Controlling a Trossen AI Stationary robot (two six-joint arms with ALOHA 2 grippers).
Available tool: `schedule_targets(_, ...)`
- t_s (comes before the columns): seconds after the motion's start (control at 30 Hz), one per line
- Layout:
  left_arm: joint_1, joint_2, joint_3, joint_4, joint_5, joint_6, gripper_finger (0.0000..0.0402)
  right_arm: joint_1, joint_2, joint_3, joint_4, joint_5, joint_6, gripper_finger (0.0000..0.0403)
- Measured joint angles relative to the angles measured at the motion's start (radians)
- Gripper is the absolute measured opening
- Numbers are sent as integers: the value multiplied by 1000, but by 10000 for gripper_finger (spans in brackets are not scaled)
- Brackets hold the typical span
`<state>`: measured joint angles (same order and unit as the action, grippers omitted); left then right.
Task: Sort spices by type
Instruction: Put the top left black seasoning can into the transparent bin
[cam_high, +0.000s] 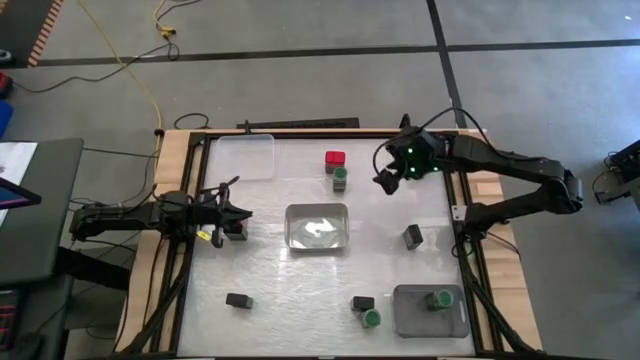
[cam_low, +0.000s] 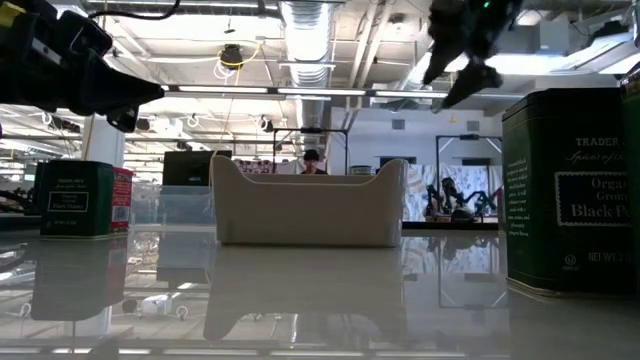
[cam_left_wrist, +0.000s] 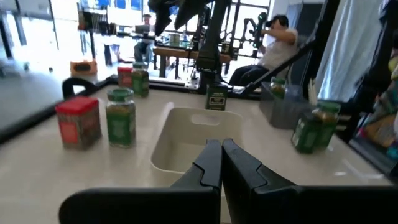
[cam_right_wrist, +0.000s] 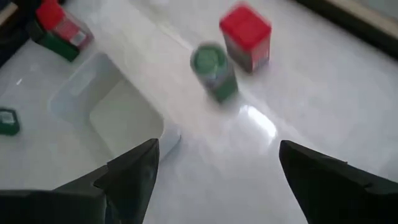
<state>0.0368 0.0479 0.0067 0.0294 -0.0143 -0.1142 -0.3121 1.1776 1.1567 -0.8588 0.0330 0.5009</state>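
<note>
The right hand (cam_high: 386, 178) hangs above the table (cam_high: 270, 290) in the upper right of the overhead frame, its fingers (cam_right_wrist: 134, 171) spread wide and holding nothing. Just left of it stand a red-capped spice (cam_high: 335, 159) and, touching its lower side, a green-capped jar (cam_high: 340, 178); the right wrist camera looks down on the same pair (cam_right_wrist: 245, 34) (cam_right_wrist: 212, 68).

At mid-left of the overhead frame the left hand (cam_high: 240, 215) hangs well above the table, fingers (cam_left_wrist: 208, 165) pressed together and pinching nothing, with another red-capped spice tin (cam_high: 237, 230) just beside it.

A white tray (cam_high: 318, 226) lies at the centre of the table. A black box (cam_high: 413, 236) stands to its right, a second black box (cam_high: 239, 300) at lower left, and a third (cam_high: 362, 303) at lower centre beside a green-capped jar (cam_high: 371, 318). The grey tray (cam_high: 412, 318) at lower right holds one more green-capped jar (cam_high: 439, 299). A clear tray (cam_high: 247, 156) rests at the upper left. In the left wrist view people sit at desks beyond the table.
</note>
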Motion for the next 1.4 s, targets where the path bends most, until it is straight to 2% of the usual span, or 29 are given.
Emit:
schedule_targets(0.17,0,0,0,8,0,-128,0,48,-49,15,-97,3,102,356)
schedule_targets(0.27,0,0,0,10,0,-173,0,79,-95,15,-161,52,146,356)
schedule_targets(0.47,0,0,0,11,0,-174,0,129,-177,15,-235,155,231,356)
schedule_targets(0.63,0,0,0,11,-28,-188,5,151,-212,15,-234,160,251,356)
schedule_targets(0.73,0,0,0,20,-102,-229,28,156,-213,15,-234,160,251,356)
schedule_targets(0.87,0,0,0,31,-171,-247,86,155,-210,15,-237,160,246,356)
schedule_targets(1.1,0,0,0,34,-200,-238,199,155,-210,15,-238,160,235,356)
schedule_targets(1.2,0,0,0,34,-196,-235,217,155,-210,15,-237,160,234,356)
schedule_targets(1.3,0,0,0,31,-172,-338,218,155,-209,15,-234,160,232,356)
schedule_targets(1.4,0,0,38,-11,-168,-341,216,155,-209,15,-233,180,232,356)
